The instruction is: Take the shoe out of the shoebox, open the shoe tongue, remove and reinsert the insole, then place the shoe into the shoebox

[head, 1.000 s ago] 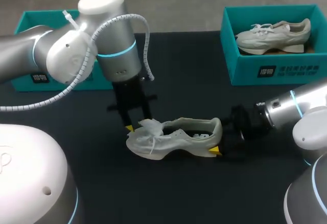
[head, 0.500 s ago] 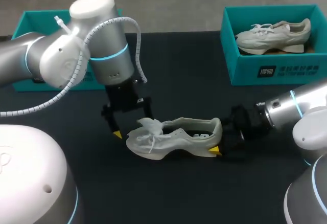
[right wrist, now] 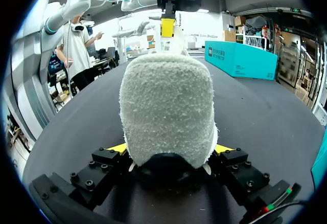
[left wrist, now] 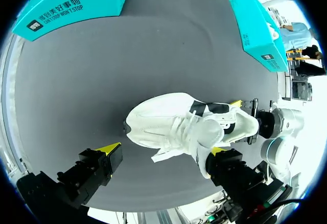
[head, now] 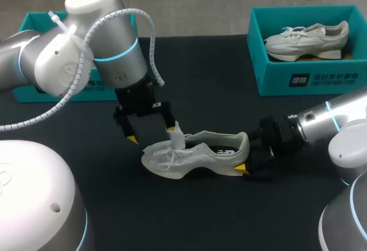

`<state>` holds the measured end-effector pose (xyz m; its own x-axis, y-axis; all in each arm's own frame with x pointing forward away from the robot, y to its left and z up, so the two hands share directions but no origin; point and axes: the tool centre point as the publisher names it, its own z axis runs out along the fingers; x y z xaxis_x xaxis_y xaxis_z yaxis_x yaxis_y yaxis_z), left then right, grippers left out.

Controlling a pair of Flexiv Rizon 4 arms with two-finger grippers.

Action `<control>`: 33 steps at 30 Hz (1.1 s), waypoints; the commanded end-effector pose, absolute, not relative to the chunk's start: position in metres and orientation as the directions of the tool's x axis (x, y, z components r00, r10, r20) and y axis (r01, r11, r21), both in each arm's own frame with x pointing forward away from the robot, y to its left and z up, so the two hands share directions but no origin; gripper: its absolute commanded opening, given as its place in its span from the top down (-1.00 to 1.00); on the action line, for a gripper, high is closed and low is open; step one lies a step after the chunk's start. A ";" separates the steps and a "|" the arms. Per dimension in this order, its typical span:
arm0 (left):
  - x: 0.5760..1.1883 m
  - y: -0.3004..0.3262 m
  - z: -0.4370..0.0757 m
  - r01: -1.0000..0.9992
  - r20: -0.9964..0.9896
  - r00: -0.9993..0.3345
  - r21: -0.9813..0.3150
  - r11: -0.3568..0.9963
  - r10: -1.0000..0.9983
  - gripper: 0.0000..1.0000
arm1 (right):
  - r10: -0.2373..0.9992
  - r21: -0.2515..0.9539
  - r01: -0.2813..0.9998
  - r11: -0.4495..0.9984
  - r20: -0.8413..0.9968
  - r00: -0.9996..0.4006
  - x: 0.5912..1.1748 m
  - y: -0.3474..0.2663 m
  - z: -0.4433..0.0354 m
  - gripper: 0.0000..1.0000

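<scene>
A white shoe (head: 195,153) lies on its sole on the black table (head: 218,90), toe to the left. Its tongue (head: 176,137) stands upright beside one finger of my left gripper (head: 151,133). That gripper hangs open over the laces, touching nothing from two sides. In the left wrist view the shoe (left wrist: 184,124) lies ahead of the open left gripper (left wrist: 164,152). My right gripper (head: 245,158) is shut on the shoe's heel. The right wrist view shows the fuzzy heel (right wrist: 166,106) between both fingers of the right gripper (right wrist: 168,150).
An open teal shoebox (head: 304,79) holding a second white shoe (head: 307,39) stands at the back right. Another teal box (head: 34,22) sits at the back left, partly behind my left arm.
My left gripper opened and let go of the tongue, then rose a little. The tongue now stands up. The right gripper and the shoe stayed put.
</scene>
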<state>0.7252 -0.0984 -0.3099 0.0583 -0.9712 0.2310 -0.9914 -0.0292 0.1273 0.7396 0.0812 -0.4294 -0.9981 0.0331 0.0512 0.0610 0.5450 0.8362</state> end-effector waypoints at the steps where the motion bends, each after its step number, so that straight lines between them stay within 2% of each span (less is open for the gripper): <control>1: 0.724 -0.091 -0.299 -0.994 0.234 0.043 0.112 -0.017 -0.971 -1.00 | 0.034 0.834 0.062 0.548 0.051 -0.998 0.739 0.083 -0.433 1.00; 17: 0.740 -0.109 -0.257 -0.987 0.270 -0.148 0.025 0.161 -0.951 -1.00 | 0.034 0.834 0.062 0.548 0.051 -0.998 0.739 0.083 -0.433 1.00; 20: 0.743 -0.117 -0.251 -0.966 0.276 -0.244 0.012 0.257 -0.930 -1.00 | 0.034 0.834 0.062 0.548 0.051 -0.998 0.739 0.083 -0.433 1.00; 21: 0.743 -0.121 -0.250 -0.940 0.285 -0.320 0.024 0.341 -0.903 -1.00 | 0.034 0.834 0.062 0.548 0.051 -0.998 0.739 0.083 -0.433 1.00; 23: 0.745 -0.129 -0.247 -0.864 0.313 -0.475 0.014 0.504 -0.823 -1.00 | 0.034 0.834 0.062 0.548 0.051 -0.998 0.739 0.083 -0.433 1.00; 27: 0.750 -0.143 -0.239 -0.511 0.325 -0.810 0.017 0.860 -0.488 -1.00 | 0.034 0.834 0.062 0.548 0.051 -0.998 0.739 0.083 -0.433 1.00; 30: 0.751 -0.147 -0.229 -0.253 0.235 -0.942 -0.028 0.967 -0.240 -1.00 | 0.034 0.834 0.062 0.548 0.051 -0.998 0.739 0.083 -0.433 1.00; 33: 0.757 -0.149 -0.216 -0.088 0.197 -0.978 -0.066 0.994 -0.074 -1.00 | 0.034 0.834 0.062 0.548 0.051 -0.998 0.739 0.083 -0.433 1.00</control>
<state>0.7474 -0.1437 -0.2285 -0.5664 -0.7692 0.2958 -0.8136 0.5792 -0.0519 0.7396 0.0811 -0.4294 -0.9981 0.0332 0.0512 0.0610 0.5449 0.8363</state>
